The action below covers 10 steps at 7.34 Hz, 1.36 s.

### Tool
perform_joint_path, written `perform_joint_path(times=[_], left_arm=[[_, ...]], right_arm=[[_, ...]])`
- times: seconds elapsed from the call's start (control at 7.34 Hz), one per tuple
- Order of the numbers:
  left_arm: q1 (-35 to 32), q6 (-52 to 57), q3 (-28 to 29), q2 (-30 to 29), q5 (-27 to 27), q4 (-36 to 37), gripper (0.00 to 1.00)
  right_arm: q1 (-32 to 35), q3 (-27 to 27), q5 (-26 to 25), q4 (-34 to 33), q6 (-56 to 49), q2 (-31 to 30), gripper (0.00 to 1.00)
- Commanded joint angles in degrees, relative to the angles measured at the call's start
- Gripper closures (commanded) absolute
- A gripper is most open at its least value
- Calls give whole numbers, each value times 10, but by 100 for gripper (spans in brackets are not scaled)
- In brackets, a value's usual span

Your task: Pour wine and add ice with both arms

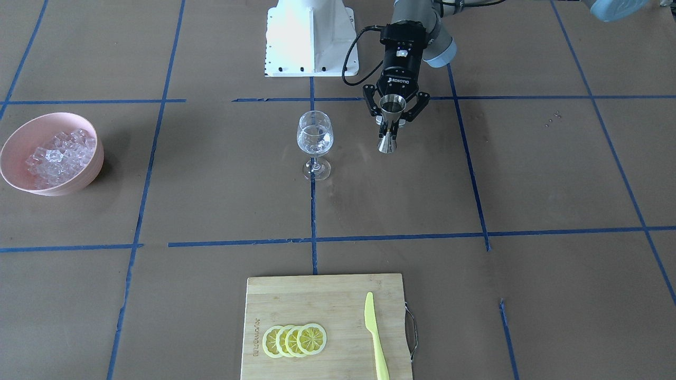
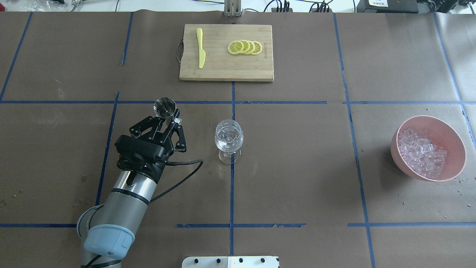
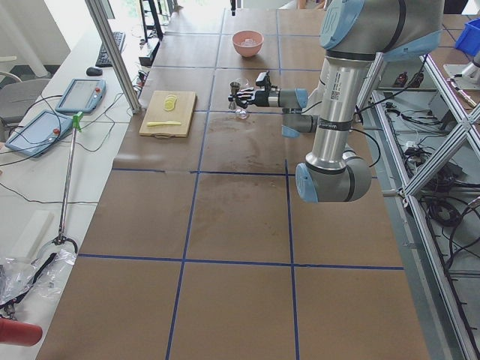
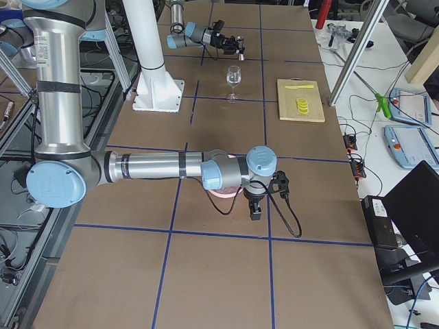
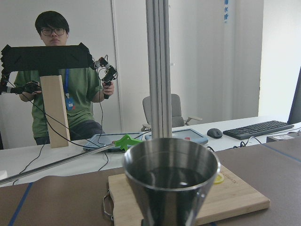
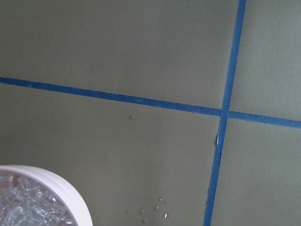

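Brown table (image 2: 297,167), blue tape (image 2: 282,102). Left gripper (image 1: 391,122) pinches a steel cup (image 1: 388,145), just left of the glass (image 2: 228,158) of wine (image 2: 229,143). Right gripper (image 4: 255,211) near the ice (image 2: 422,152): jaws open.

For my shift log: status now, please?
Left pincer shut on steel cup, upright beside glass. Right pincer by bowl of ice, open. Nothing between cup and glass.

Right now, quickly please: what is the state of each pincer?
Left pincer: shut on the metal jigger.
Right pincer: open.
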Motion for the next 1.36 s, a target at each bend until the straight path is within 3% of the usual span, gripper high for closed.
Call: perform_joint_path(times=[0.0,0.54,0.95,1.23], left_arm=[[5,7,-14,-19,1,60,100],[10,41,-14,-43,2,152,100],[18,176,-10,-74,2,155,100],[22,195,3,-74,2,156,100]], right_arm=[[0,0,1,0,0,0,0],[0,2,1,0,1,-1,0],[0,-3,0,-1,1,-1,0],[0,-6,1,-1,4,-2,0]])
